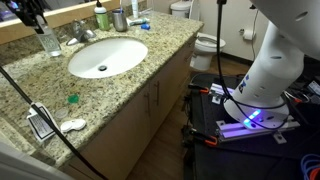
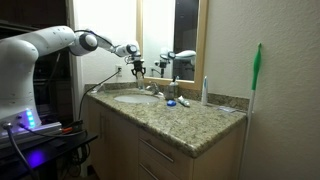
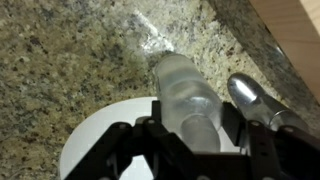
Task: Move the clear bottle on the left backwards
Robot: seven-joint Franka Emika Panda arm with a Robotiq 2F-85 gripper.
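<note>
The gripper [image 3: 192, 128] is positioned above the back of the granite counter [image 1: 120, 95], with its 2 fingers [image 3: 232, 128] pinching the clear bottle [image 3: 185, 85] on both sides. The bottle stands upright just beside the faucet handle [image 3: 250, 95], behind the white sink [image 1: 125, 50]; base contact with the counter cannot be determined

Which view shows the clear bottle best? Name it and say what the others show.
Wrist view: the clear bottle sits large, centred within the gripper. In an exterior view it is small, beside the sink, under the gripper. In an exterior view the bottle below the gripper is too small to tell.
</note>
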